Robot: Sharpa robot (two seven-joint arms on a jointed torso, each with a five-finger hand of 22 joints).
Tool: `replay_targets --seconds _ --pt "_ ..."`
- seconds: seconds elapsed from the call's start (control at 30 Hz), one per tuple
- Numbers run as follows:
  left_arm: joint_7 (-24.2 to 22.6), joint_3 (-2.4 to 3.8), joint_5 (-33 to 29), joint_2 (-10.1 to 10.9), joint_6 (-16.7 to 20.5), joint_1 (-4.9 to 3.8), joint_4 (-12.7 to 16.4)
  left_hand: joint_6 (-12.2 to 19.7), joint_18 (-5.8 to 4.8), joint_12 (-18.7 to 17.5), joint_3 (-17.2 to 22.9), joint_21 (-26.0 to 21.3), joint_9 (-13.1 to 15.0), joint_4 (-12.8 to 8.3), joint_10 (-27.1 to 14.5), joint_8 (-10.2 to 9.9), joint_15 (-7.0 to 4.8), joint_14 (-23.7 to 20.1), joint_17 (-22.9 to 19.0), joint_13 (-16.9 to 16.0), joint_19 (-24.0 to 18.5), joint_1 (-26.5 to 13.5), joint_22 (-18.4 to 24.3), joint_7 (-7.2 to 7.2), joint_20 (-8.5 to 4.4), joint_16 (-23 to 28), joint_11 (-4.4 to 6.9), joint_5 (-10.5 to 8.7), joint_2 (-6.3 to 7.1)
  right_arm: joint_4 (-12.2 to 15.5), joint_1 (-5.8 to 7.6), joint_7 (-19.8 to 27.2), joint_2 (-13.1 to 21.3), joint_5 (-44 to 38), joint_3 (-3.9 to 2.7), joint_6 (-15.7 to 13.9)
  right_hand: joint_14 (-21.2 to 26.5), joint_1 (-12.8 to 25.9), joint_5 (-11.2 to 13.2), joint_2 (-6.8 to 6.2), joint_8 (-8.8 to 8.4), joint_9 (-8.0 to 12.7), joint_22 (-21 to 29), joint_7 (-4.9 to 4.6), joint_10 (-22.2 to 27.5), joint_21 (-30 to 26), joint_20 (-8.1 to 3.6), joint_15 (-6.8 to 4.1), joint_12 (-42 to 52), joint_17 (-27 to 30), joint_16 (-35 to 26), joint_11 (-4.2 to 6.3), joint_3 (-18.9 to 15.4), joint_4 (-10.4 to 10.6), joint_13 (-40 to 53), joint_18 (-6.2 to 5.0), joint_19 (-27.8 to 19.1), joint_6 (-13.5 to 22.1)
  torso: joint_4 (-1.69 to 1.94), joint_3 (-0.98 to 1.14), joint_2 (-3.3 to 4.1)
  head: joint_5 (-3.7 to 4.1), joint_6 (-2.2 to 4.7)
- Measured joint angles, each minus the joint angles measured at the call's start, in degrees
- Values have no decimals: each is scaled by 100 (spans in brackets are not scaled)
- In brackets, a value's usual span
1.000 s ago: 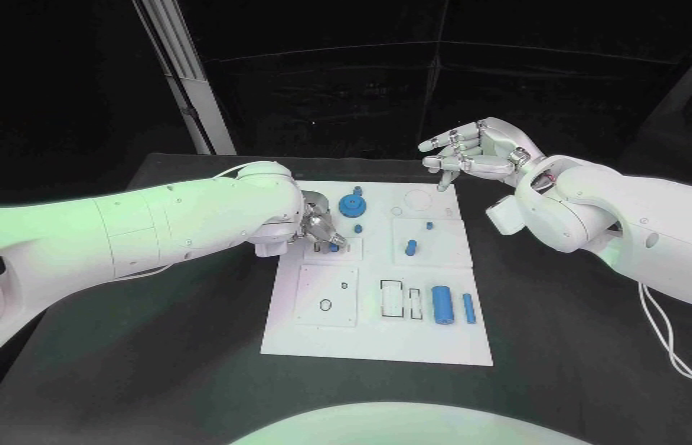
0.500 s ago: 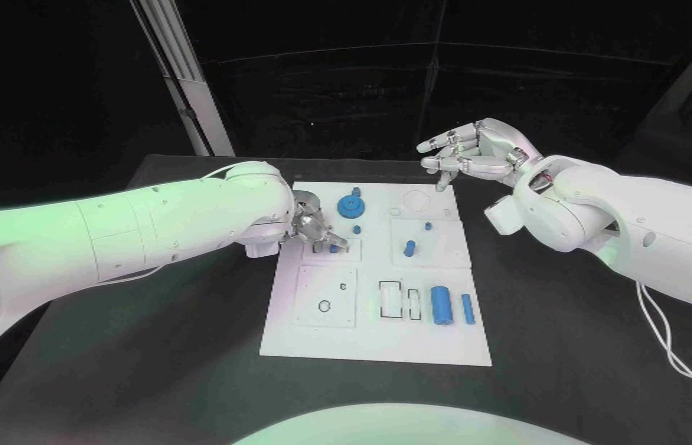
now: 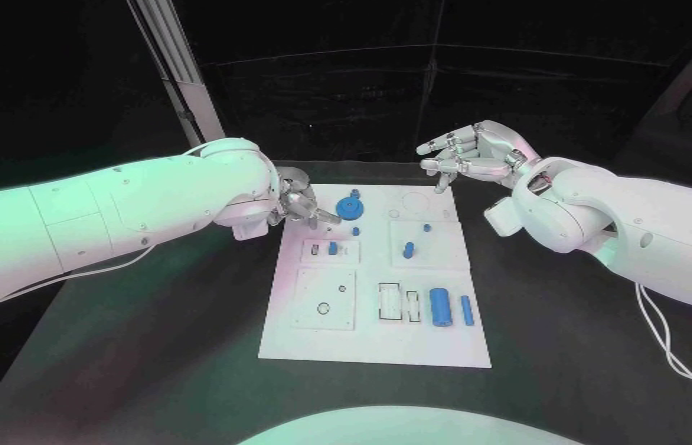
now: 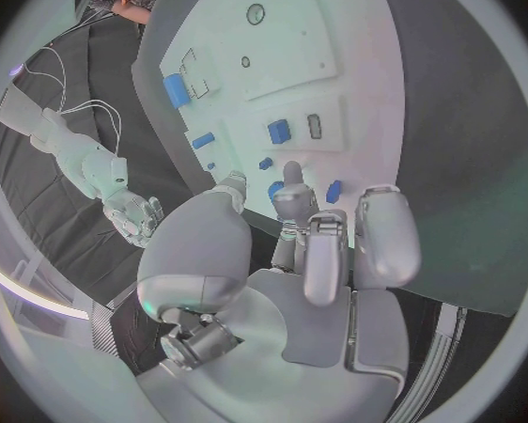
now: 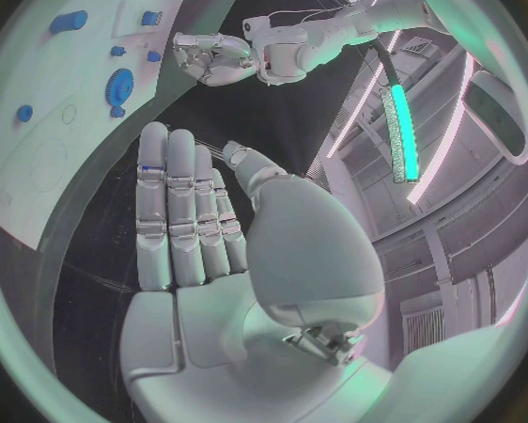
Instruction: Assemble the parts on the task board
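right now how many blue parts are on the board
8 visible: gear and two small parts at the far middle, one left, two right, two cylinders near right. The left hand may hide more.

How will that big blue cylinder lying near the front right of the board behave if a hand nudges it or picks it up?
The blue cylinder lies on its side on the task board, so a sideways nudge would probably roll it. It looks rigid and smooth, so it may slip in a loose pinch. It is small beside the left hand, so likely light.
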State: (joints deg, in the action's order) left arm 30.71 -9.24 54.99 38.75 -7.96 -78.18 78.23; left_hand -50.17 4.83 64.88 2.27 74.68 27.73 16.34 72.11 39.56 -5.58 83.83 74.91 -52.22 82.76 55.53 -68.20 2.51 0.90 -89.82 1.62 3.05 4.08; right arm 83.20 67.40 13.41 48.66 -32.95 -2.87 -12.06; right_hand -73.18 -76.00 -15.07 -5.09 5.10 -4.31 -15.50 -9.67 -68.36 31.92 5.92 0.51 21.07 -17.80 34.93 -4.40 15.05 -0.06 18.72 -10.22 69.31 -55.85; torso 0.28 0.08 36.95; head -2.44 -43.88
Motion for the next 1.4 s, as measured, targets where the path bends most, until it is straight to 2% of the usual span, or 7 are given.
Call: replay_targets --seconds 0.1,0.23,0.5,0.67,0.83,1.07,1.4 --pt "54 19 -63 4 -82 -83 -117 194 0 -76 -44 -54 -91 1 -110 -138 101 23 0 159 -53 321 74 112 53 0 -112 0 -82 -8 0 -3 0 0 1 0 0 0 0 0 0 0 0 0 0 0 0 0 0 0 0 0 0 0 0 0 0 0 0 1 1 5 5" --pt "135 29 -126 -137 -295 -152 -531 227 0 -76 -109 -75 -151 34 -129 -187 100 22 0 195 -72 387 108 146 72 0 -131 0 -148 -25 0 -6 -6 0 1 0 0 0 0 0 0 0 0 0 0 0 0 0 0 -1 0 0 0 0 0 0 0 0 4 1 1 -14 12" --pt "133 14 -120 -633 -617 -179 -1433 248 0 -76 -156 -75 -207 17 -149 -197 141 22 0 208 -72 511 68 167 72 0 -152 0 -272 -29 0 -9 -41 1 1 2 20 0 0 0 0 0 1 19 0 0 0 -21 0 -5 0 0 0 0 0 0 0 19 0 -2 10 -86 60" --pt "69 13 -78 -856 -710 -169 -1855 207 0 -41 -198 -75 -207 7 -149 -197 141 22 0 160 -51 551 45 140 94 0 -152 0 -283 -35 0 -7 -52 1 1 7 20 0 0 0 0 0 1 20 0 0 0 -20 0 -4 0 0 0 0 0 0 0 19 -13 -4 16 -131 62" --pt "24 -16 -45 -1028 -857 -143 -2135 162 0 -4 -219 -75 -211 17 -149 -172 140 22 0 127 -51 591 16 125 94 0 -152 1 -310 -41 0 -5 -67 1 1 13 20 0 0 0 0 0 1 19 0 0 0 -20 0 -4 0 0 0 0 0 0 0 19 -14 -4 21 -140 54" --pt "4 -103 62 -1200 -1086 -96 -2393 124 -1 35 -247 -47 -217 14 -127 -158 140 22 0 77 -51 617 -6 126 94 0 -130 1 -336 -34 0 -5 -54 1 1 17 20 0 0 0 0 0 2 19 0 0 0 -20 0 -9 0 0 0 0 0 0 0 19 -14 -5 21 -146 29" --pt "-58 -125 176 -1333 -1213 -25 -2555 61 0 79 -369 -47 -248 41 -106 -158 140 22 0 51 -51 562 -37 106 93 0 -109 1 -390 -43 0 -5 -61 0 0 21 20 0 0 0 0 0 -4 19 0 0 0 -20 0 -8 22 0 0 0 0 -1 0 19 -14 -5 15 -133 12"
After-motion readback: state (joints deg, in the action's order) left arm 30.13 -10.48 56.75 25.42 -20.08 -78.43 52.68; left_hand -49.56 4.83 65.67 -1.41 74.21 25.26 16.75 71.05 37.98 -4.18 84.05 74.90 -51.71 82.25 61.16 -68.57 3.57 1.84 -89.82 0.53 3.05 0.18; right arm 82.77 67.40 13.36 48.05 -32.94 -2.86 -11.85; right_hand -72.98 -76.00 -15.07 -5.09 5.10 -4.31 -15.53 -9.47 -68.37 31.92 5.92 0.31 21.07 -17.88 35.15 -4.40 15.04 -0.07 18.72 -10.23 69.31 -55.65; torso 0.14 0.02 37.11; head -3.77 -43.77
